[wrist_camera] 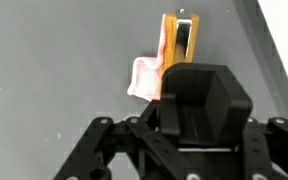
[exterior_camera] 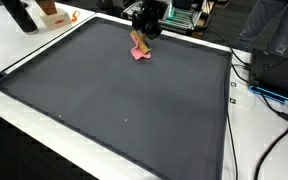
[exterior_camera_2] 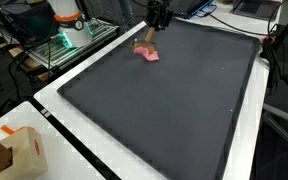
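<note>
My gripper (wrist_camera: 199, 70) hangs over the far edge of a black mat (exterior_camera: 114, 110). Its fingers are about half open around the near end of a long orange block (wrist_camera: 181, 38) with a dark slot down its face. In both exterior views the orange block (exterior_camera: 139, 41) slants down from the gripper (exterior_camera: 145, 29), and its low end rests on a crumpled pink cloth (exterior_camera: 140, 54). In the wrist view the pink cloth (wrist_camera: 144, 78) lies just left of the block, partly hidden by the gripper body. The block (exterior_camera_2: 145, 38) and cloth (exterior_camera_2: 148, 55) sit near the mat's back border.
The mat covers a white table (exterior_camera: 259, 140). Cables (exterior_camera: 269, 95) and dark equipment lie along one side. A metal rack with a lit device (exterior_camera_2: 69, 40) stands behind the mat. A cardboard box (exterior_camera_2: 19, 150) sits on the table corner.
</note>
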`<act>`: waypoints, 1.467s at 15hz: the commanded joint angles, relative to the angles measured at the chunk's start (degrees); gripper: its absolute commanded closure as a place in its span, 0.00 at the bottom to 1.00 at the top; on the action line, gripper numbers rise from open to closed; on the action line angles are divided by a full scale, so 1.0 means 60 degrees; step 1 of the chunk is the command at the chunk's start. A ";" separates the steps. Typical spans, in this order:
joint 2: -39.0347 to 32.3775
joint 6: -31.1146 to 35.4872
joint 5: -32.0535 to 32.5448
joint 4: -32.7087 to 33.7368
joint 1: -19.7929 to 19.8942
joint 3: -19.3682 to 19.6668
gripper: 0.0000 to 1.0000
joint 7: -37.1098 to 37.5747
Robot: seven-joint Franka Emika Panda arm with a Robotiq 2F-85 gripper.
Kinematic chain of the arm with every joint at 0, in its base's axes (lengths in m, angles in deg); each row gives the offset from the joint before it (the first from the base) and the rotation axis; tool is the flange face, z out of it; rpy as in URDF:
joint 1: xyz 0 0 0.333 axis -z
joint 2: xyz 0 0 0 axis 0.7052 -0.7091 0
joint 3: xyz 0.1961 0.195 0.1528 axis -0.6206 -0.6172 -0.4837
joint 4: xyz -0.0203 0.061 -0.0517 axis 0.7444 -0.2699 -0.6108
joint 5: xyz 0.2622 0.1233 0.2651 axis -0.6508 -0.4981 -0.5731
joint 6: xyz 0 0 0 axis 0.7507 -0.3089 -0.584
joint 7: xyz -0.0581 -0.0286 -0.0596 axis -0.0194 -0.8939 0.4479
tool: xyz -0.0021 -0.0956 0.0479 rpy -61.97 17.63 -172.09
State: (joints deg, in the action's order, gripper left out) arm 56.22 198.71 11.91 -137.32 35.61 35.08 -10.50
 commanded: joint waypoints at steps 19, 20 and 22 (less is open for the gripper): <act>0.0411 0.4558 -0.2708 -0.1413 0.0221 -0.0044 0.76 -0.0812; 0.0423 0.4802 -0.2635 -0.1453 0.0198 -0.0061 0.76 -0.0711; 0.0334 0.5170 -0.2654 -0.1485 0.0155 -0.0119 0.76 -0.0594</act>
State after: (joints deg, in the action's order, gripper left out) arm 58.40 224.46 -2.88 -144.65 37.17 35.14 -15.57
